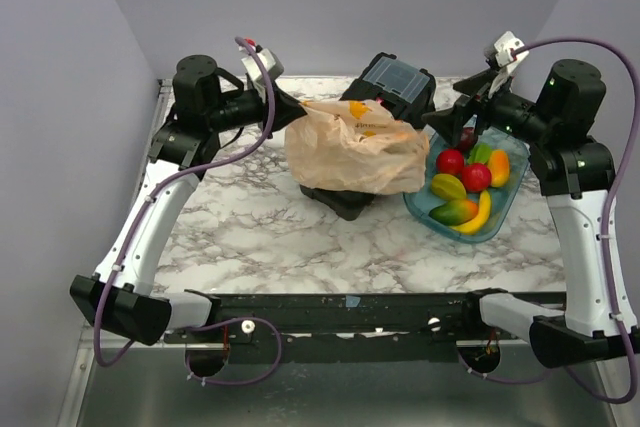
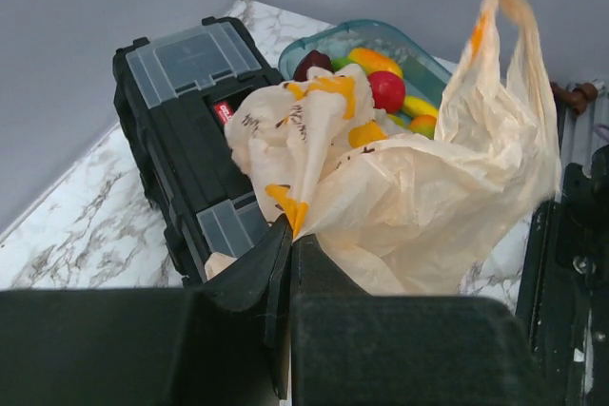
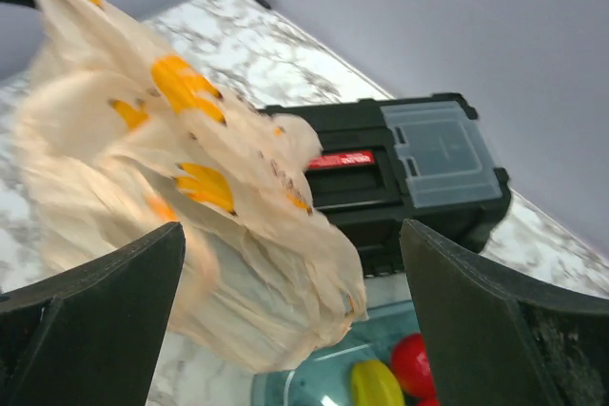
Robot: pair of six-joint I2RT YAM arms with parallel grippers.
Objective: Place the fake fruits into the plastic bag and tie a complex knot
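At the near right, the blue tray (image 1: 508,202) holds the fake fruits (image 1: 462,179) (the banana (image 1: 481,214) nearest). Left of it, the plastic bag (image 1: 355,152) hangs in the air above the black toolbox (image 1: 400,82), its long axis running left to right. The left gripper (image 2: 288,235) is clenched on the bag's far-left end. The right gripper (image 3: 290,230), fingers spread wide, grasps nothing beside the bag's right end.

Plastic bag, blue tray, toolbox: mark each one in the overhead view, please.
plastic bag (image 1: 350,152), top external view, middle of its crumpled body.
blue tray (image 1: 418,207), top external view, bare near-left corner.
toolbox (image 1: 400,77), top external view, clear lid at its far end.
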